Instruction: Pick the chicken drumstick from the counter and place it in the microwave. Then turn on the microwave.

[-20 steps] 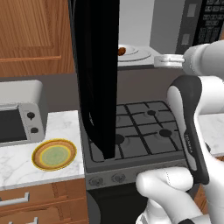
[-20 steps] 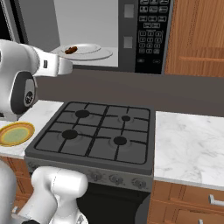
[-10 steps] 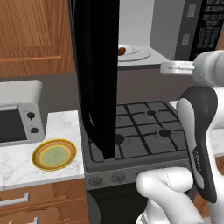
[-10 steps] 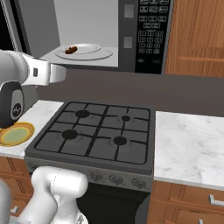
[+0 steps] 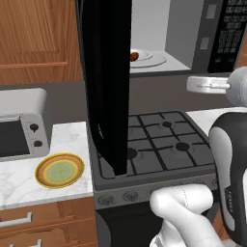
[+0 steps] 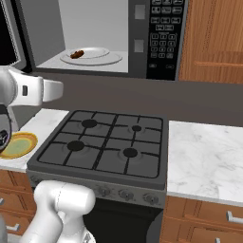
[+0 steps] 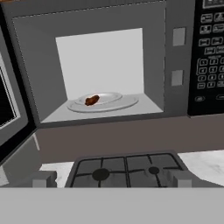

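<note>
- Placement stage: judged complete. The chicken drumstick [image 7: 91, 100] lies on the round glass turntable [image 7: 118, 104] inside the microwave [image 6: 140, 35], toward the left side of the plate. It is not on the surface [image 5: 19, 171].
- Gripper [image 7: 111, 179]: open. In the hand view both fingertips [image 7: 43, 179] stand wide apart at the bottom, with nothing between them. The gripper is well apart from the drumstick and outside the microwave cavity, above the gas stovetop [image 6: 107, 147].
- Microwave door [image 5: 107, 82]: fully open, swung out to the left. In the left base view it hangs as a tall dark panel over the stovetop's left edge.
- Remaining steps, as judged from the task: close the door, then press the start control on the button keypad [image 6: 161, 33] at the right of the cavity.
- Next move requirement: the gripper must reach the outer face of the open door and push it toward the cavity.
- Other items: a yellow plate [image 5: 60, 170] sits empty on the surface beside the stovetop; a silver toaster oven [image 5: 21, 130] stands behind it. Neither is involved in the remaining steps.
</note>
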